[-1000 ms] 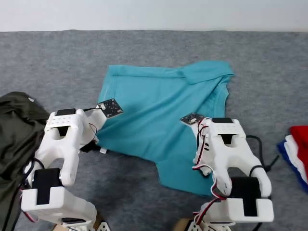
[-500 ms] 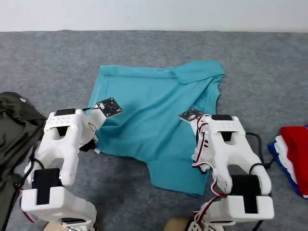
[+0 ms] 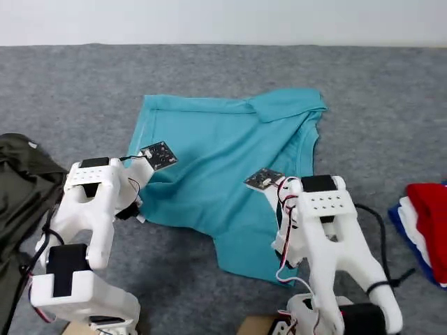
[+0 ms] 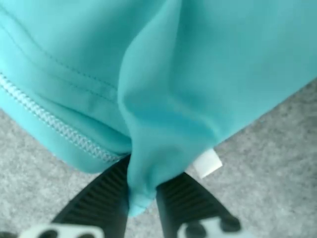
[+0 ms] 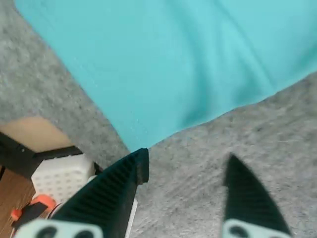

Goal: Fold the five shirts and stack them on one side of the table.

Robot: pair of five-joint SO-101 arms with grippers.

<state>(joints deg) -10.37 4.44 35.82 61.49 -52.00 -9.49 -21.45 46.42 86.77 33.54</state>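
The teal shirt (image 3: 223, 160) lies spread near the middle of the table (image 3: 391, 105), mostly flat, with one sleeve doubled over at its 1 o'clock corner and a loose flap trailing toward 5 o'clock. My left pincer (image 4: 143, 183) is clamped on a pinch of the shirt's edge at about 8 o'clock, with cloth bunched between the jaws and a small white tag (image 4: 207, 163) hanging just beside them. My right pincer (image 5: 187, 161) hangs with its jaws wide apart and nothing between them, over the hem at the 5 o'clock flap, half above cloth and half above bare grey table. I judge that I am at the start of this shirt's fold: one side is in hand, the other not yet taken. The next move calls for the right pincer to come down onto that hem and close on a single layer, so both sides can lift evenly and carry the near edge toward 12 o'clock; a lopsided lift could drag the shirt askew. A dark unfolded shirt (image 3: 21, 181) waits at 9 o'clock on the table, and a folded stack (image 3: 422, 223) of red, white and blue sits at 4 o'clock.
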